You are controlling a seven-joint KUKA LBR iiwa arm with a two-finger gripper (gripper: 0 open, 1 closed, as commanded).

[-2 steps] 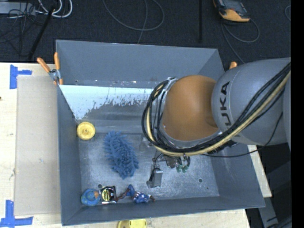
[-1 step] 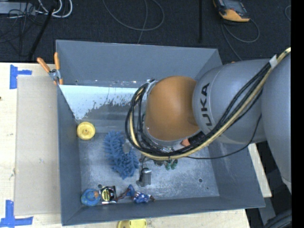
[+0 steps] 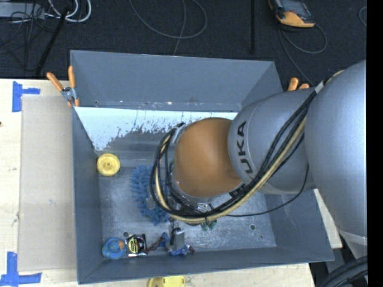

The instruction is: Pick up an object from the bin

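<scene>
camera view, one frame.

- arm (image 3: pixel 281 142) reaches in from the right, across the bin (image 3: pixel 84 220). its orange cover (image 3: pixel 200 157) sits over the bin's middle, with black and yellow cables (image 3: pixel 160 184) looped round the cover's left and lower edge.
- claw (image 3: pixel 176 237) shows below the cover, low, near the front wall. it points down at the floor. how far open it is: cannot tell, the cover and cables hide most of it. cannot tell whether it has hold of anything.
- nearest thing: small blue piece (image 3: pixel 180 250), lying on the floor by the front wall, just below the claw tip. touching or apart: cannot tell. dark bits lie beside it to the left, too small to name.
- tape measure (image 3: pixel 137 244), black and yellow, lies left of the blue piece, along the same front wall.
- blue round thing (image 3: pixel 111 248) sits just beside the tape measure, at the front left corner.
- blue brush (image 3: pixel 143 191), bristly, lies left of the cover, partly under the cables, between the claw and the yellow disc.
- yellow disc (image 3: pixel 108 164) lies flat at the left, near the back slope, well apart from the claw.
</scene>
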